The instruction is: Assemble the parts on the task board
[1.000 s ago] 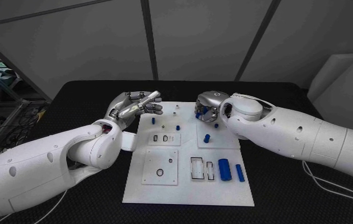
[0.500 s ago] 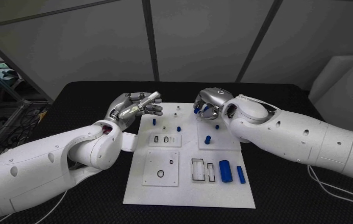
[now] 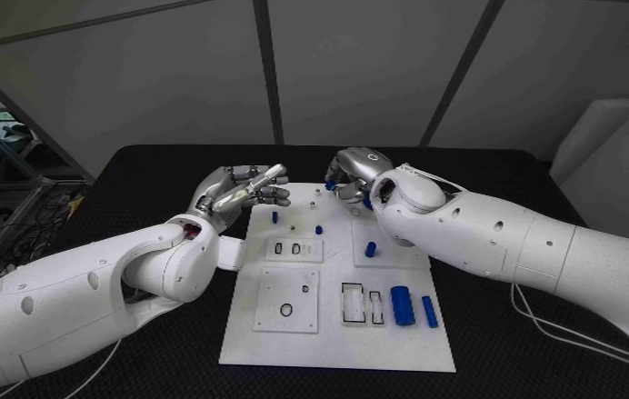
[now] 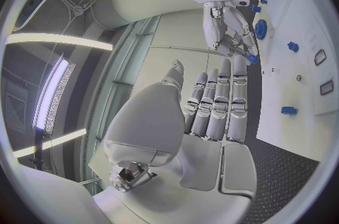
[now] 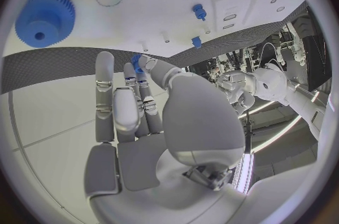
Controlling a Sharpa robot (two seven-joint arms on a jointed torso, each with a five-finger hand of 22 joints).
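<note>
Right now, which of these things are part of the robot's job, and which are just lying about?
Part of the job:
- task board
- blue gear
- two blue cylinders lying on the board
- small blue pegs
- small blue part pinched by the right hand

Lying about:
- black table
- white cable

We saw two glossy white arms with small dark screw holes, each ending in a silver robot hand: left (image 3: 243,188), right (image 3: 352,170).
</note>
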